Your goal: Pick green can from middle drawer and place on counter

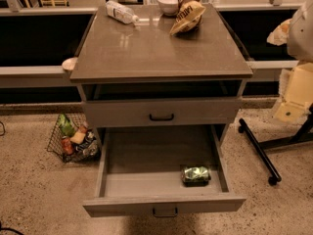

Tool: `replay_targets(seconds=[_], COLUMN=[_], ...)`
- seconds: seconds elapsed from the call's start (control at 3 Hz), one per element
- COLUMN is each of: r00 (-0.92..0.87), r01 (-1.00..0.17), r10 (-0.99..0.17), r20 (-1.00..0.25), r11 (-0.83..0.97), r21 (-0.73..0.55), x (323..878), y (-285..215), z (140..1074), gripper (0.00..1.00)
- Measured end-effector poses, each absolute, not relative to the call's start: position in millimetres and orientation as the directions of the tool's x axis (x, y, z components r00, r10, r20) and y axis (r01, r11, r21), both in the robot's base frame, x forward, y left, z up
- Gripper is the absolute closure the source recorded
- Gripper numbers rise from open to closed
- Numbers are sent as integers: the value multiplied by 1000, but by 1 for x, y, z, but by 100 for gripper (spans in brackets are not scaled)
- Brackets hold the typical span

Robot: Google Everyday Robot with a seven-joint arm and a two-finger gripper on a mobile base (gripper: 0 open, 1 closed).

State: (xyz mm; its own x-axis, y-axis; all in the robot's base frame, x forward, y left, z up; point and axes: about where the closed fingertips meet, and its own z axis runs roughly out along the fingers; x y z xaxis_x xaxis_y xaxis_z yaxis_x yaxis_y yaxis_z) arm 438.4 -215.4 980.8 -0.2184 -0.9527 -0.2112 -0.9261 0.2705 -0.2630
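Note:
The green can lies on its side in the front right corner of the middle drawer, which is pulled fully open. The counter is the grey-brown top slab above it. My arm and gripper show as pale white and cream parts at the right edge of the camera view. They sit beside the cabinet above the height of the counter, well up and to the right of the can. Nothing is visibly held.
The handled drawer above is shut. At the counter's back stand a clear plastic bottle, a white bowl and a snack bag. A wire basket of snacks sits on the floor at left. A black wheeled stand is at right.

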Motion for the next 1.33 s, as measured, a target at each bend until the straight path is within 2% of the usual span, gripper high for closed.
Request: replay_targets(seconds=[0.67, 1.33], r00=[-188, -57], r01=[-941, -984], r10=[-950, -903], r20=[-251, -426], r11=[248, 122], r21=[-230, -127], x=[448, 471], y=[-207, -156], z=[946, 815], gripper=[0, 0])
